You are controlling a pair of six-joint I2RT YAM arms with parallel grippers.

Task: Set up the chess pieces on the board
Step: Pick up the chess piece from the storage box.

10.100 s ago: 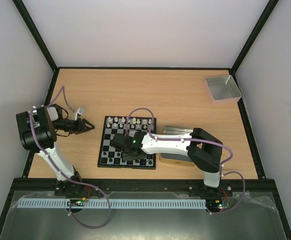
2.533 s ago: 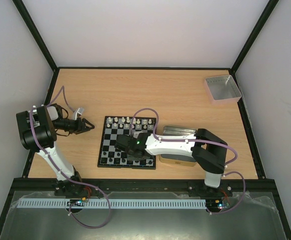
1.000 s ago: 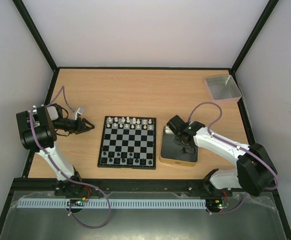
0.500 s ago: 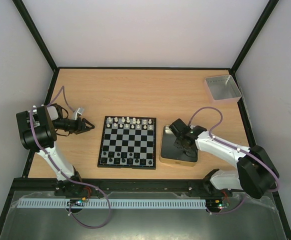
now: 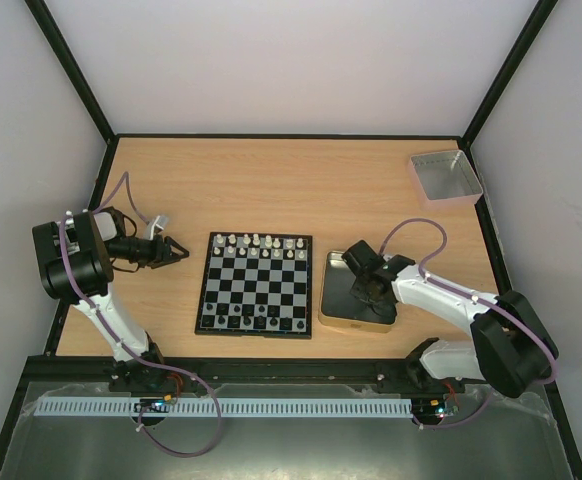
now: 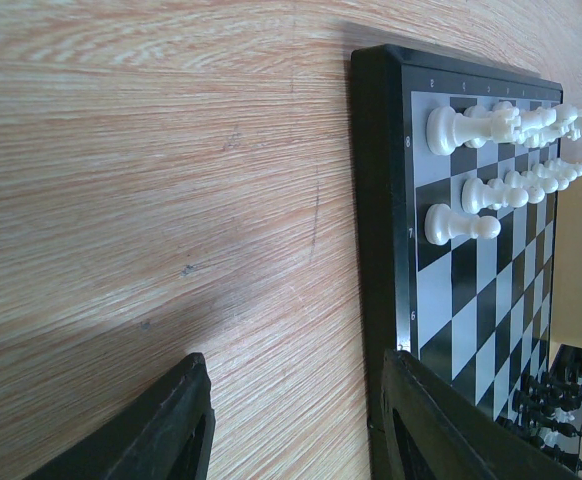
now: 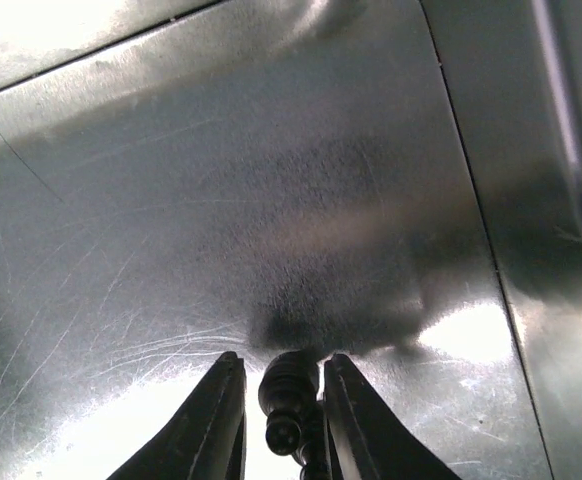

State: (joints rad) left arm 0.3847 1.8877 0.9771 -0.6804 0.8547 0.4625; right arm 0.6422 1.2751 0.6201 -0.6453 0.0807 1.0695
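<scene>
While left jaws gape empty, right jaws flank black piece (image 7: 289,392) inside tin (image 7: 171,180); grip unclear

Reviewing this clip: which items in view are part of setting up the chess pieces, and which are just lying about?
Part of the job:
- board
- white pieces along its far side
- black pieces along its near side
- black piece between the right gripper fingers
- tin holding that piece

Lying about:
- grey tray, far right corner
</scene>
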